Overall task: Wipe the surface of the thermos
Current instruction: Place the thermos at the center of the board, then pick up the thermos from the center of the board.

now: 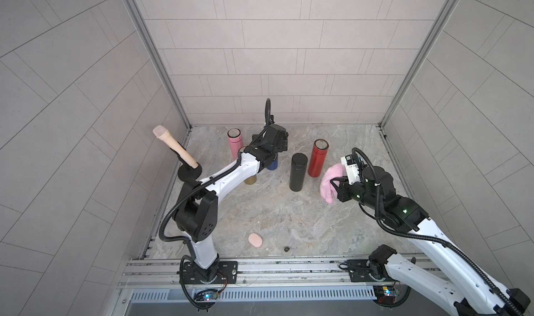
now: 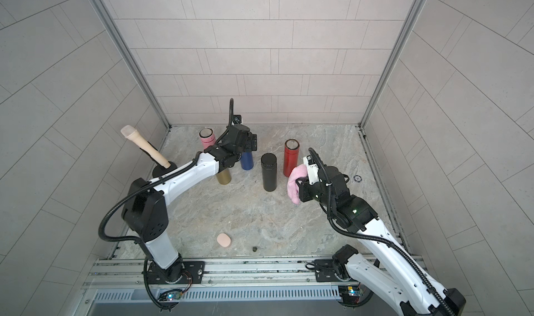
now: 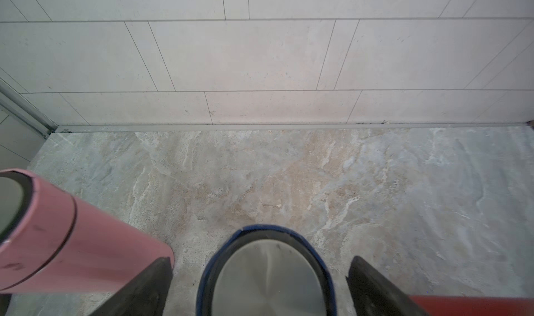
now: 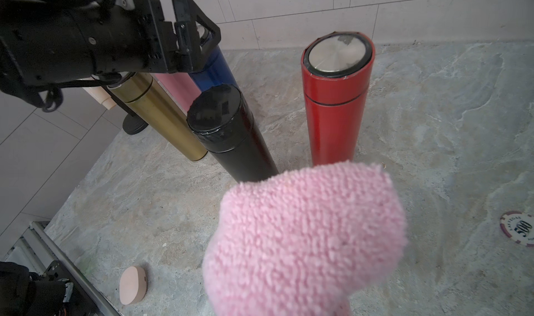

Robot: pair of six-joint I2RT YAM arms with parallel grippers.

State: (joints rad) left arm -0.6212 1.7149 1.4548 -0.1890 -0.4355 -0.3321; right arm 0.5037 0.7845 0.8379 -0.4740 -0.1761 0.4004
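Released astride the blue thermos (image 3: 271, 282), ten o'clock of the black thermos (image 2: 268, 173), the left gripper (image 3: 260, 259) needed centred motion; the right gripper (image 1: 333, 184) clenched the pink cloth (image 4: 303, 236).

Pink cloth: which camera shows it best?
The right wrist view: the pink cloth fills the foreground, its looped pile clear. Both top views show it small, bunched in the right gripper beside the red thermos. The left wrist view misses it.
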